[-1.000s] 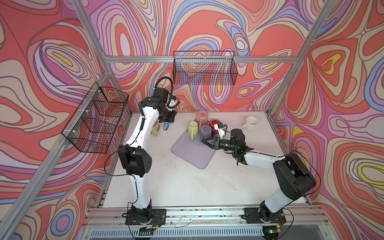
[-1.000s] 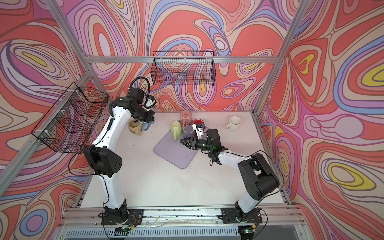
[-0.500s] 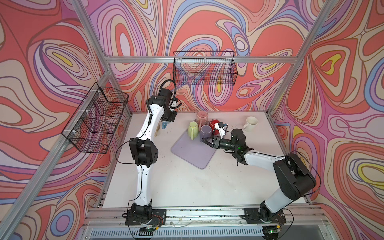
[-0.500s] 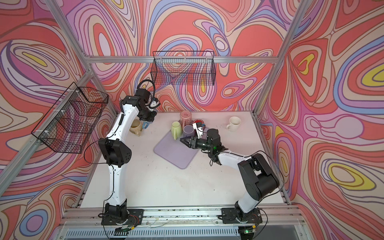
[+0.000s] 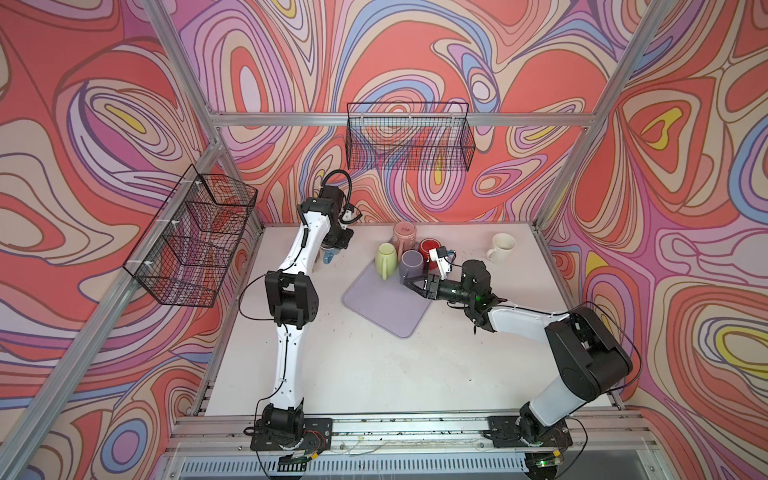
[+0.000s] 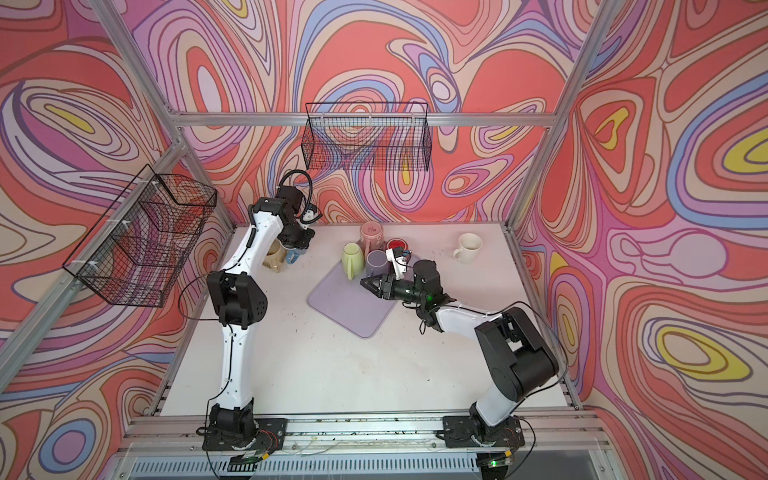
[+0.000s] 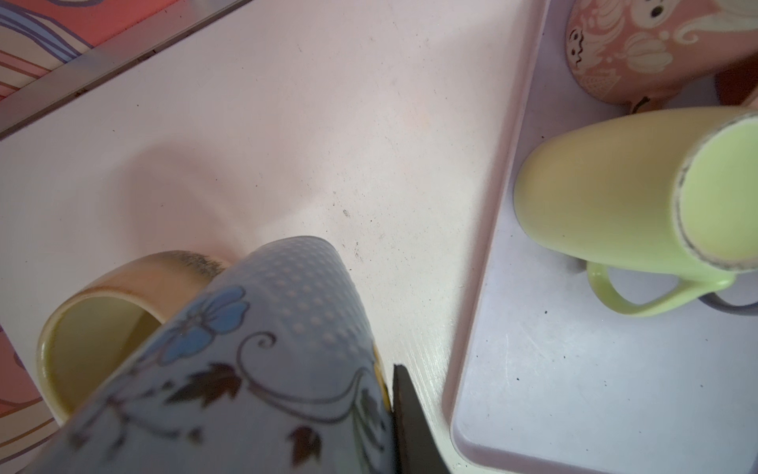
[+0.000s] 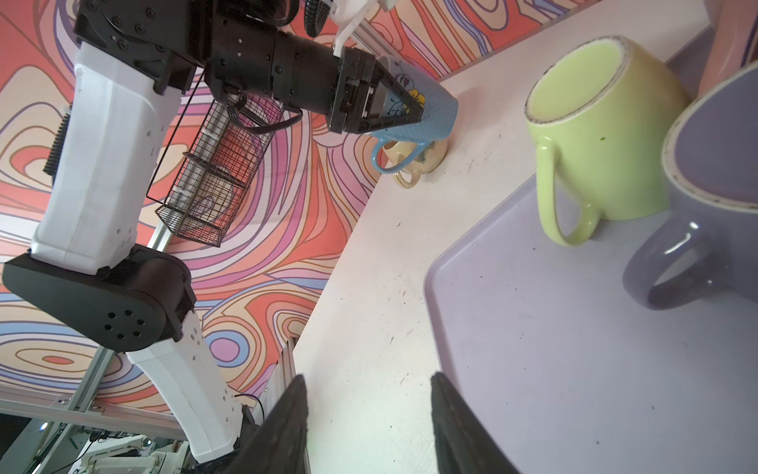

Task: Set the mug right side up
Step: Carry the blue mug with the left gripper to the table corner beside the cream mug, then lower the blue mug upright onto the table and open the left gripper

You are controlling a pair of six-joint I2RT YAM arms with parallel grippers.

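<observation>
We see the left end effector (image 8: pixel 410 110) clamped on the tilted pale-blue floral ceramic mug (image 8: pixel 441 108); the right end effector (image 8: pixel 365 379) stands half-open, empty, over the lilac plastic tray (image 8: pixel 574 369).

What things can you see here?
green mug: 1, green, upside down on the tray
purple mug: 1, purple, upside down beside it
pink mug: 1, pink, behind those two
red mug: 1, red, beside the pink mug
white mug: 1, white, back right
tan mug: 1, tan, back left corner
blue mug: 1, flowery blue, tilted above the tan mug
tray: 1, lilac, table middle
wire baskets: 2, black, left and back walls
table: 1, white, under everything
left hand: 1, black, shut on the blue mug
right hand: 1, black, open, over the tray
</observation>
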